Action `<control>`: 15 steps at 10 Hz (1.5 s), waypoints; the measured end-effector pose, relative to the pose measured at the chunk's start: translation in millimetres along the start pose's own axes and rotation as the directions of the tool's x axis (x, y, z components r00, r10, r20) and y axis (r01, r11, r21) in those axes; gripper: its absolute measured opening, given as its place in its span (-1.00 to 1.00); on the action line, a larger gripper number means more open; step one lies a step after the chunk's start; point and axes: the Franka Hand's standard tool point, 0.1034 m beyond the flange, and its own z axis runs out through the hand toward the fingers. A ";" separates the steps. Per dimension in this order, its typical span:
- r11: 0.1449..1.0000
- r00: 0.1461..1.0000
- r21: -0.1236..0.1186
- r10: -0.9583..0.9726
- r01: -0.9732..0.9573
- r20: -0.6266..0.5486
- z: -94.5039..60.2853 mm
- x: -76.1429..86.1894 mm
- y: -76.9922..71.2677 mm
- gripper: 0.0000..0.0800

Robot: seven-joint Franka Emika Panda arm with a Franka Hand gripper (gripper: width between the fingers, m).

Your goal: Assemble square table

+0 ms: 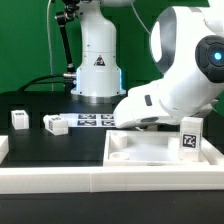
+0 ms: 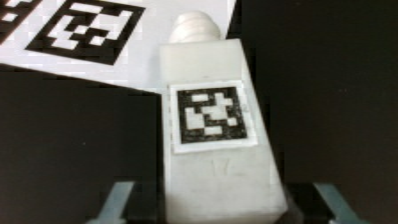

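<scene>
In the wrist view a white table leg [image 2: 214,110] with a black-and-white tag lies lengthwise between my fingers, its far end next to the marker board [image 2: 71,35]. My gripper [image 2: 224,205] is open. Each fingertip [image 2: 121,200] stands beside the leg with a dark gap on both sides. In the exterior view the arm [image 1: 175,85] bends down by the marker board [image 1: 92,121] and hides both the gripper and this leg. The square table slab [image 1: 150,152] lies in front with its rim up. Two more legs [image 1: 20,119] [image 1: 55,124] lie at the exterior view's left.
A tagged white block [image 1: 188,138] stands at the slab's end on the exterior view's right. The long white border wall [image 1: 90,182] runs along the front. The robot base [image 1: 97,60] and its cables stand at the back.
</scene>
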 end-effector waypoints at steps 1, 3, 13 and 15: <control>1.000 1.000 0.000 0.000 0.000 0.000 0.0 0.0 0.1 -0.27; 1.000 1.000 0.002 0.001 -0.001 -0.001 -0.3 -0.1 1.1 -0.27; 0.997 0.999 0.074 0.021 -0.019 -0.030 -64.5 -41.2 28.6 -0.27; 0.998 0.982 0.065 0.002 0.011 -0.187 -78.0 -41.3 35.6 -0.27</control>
